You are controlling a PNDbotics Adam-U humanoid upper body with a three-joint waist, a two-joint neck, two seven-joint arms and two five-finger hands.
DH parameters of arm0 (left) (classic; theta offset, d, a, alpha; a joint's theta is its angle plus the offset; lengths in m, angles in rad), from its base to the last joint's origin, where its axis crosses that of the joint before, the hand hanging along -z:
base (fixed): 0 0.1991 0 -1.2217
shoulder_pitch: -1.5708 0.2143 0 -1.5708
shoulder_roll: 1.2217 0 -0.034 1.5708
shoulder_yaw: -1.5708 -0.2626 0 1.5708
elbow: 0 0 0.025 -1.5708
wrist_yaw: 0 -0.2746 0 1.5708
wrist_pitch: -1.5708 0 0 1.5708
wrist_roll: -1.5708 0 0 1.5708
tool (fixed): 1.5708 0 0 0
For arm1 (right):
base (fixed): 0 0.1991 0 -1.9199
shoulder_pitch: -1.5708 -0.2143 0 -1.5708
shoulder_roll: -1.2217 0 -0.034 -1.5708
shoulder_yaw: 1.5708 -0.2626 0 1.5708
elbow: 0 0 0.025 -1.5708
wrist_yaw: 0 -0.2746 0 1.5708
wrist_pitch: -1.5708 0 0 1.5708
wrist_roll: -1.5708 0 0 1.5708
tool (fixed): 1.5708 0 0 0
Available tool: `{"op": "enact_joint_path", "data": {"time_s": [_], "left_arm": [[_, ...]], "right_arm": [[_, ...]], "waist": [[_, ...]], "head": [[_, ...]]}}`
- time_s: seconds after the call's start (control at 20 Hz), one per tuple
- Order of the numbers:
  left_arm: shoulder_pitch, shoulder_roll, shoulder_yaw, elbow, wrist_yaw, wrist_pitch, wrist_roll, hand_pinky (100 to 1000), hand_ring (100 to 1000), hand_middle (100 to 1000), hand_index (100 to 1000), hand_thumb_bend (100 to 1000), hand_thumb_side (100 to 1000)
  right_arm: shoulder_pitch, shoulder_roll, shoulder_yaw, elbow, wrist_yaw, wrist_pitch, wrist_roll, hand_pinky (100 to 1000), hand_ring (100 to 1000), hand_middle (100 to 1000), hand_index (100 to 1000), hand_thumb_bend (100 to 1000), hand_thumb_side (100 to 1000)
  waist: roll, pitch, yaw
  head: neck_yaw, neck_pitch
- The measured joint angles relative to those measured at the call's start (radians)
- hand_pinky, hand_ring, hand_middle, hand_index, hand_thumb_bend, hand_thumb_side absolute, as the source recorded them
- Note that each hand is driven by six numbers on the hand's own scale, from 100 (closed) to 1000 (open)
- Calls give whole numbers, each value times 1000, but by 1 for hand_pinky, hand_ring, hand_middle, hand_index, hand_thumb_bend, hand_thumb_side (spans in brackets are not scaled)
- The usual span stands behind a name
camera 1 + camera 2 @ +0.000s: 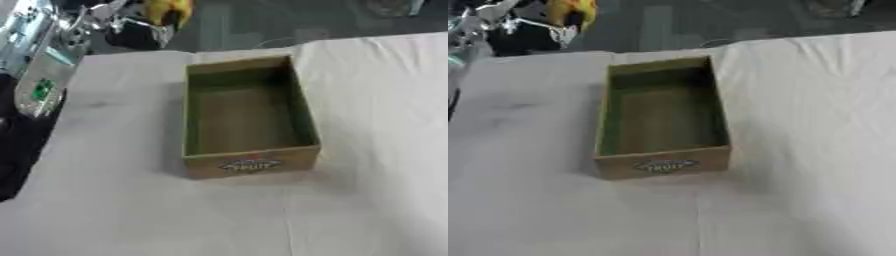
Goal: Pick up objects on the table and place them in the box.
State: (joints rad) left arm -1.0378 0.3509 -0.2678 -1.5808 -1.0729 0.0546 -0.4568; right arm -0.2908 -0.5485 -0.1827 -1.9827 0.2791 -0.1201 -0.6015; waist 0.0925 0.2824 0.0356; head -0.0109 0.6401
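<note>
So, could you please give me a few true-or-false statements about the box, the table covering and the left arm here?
1. The open brown cardboard box is empty. True.
2. The box lies tipped on its side. False: it stands upright, opening upward.
3. A white cloth covers the table. True.
4. The left robot hand rests inside the box. False: it is at the upper left corner, beyond the cloth, with a yellow object.

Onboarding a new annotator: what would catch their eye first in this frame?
The open cardboard box at the table's centre, seemingly empty, with a printed label on its near wall. Next, the left hand in the upper left corner, beyond the table's far edge, fingers curled around a yellow object. Everything sits on a plain white tablecloth.
</note>
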Motion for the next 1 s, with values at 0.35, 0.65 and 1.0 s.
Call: {"op": "enact_joint_path", "data": {"time_s": [0.35, 0.65, 1.0], "left_arm": [[17, -124, -61, 36, -71, -16, -6, 407, 508, 502, 614, 100, 311], [32, -168, -99, 117, -101, -34, -14, 417, 519, 506, 623, 100, 192], [42, -199, -108, 259, -151, -34, -14, 440, 542, 517, 641, 100, 306]], "right_arm": [[-5, 0, 3, 0, 0, 0, 0, 757, 757, 737, 852, 100, 875], [-9, 0, 5, 0, 0, 0, 0, 758, 757, 737, 852, 100, 869], [-17, 0, 6, 0, 0, 0, 0, 757, 756, 737, 851, 100, 875]], "waist": [[6, 2, -5], [8, 10, -11], [8, 17, -18]], "head": [[1, 0], [5, 0], [9, 0]]}}
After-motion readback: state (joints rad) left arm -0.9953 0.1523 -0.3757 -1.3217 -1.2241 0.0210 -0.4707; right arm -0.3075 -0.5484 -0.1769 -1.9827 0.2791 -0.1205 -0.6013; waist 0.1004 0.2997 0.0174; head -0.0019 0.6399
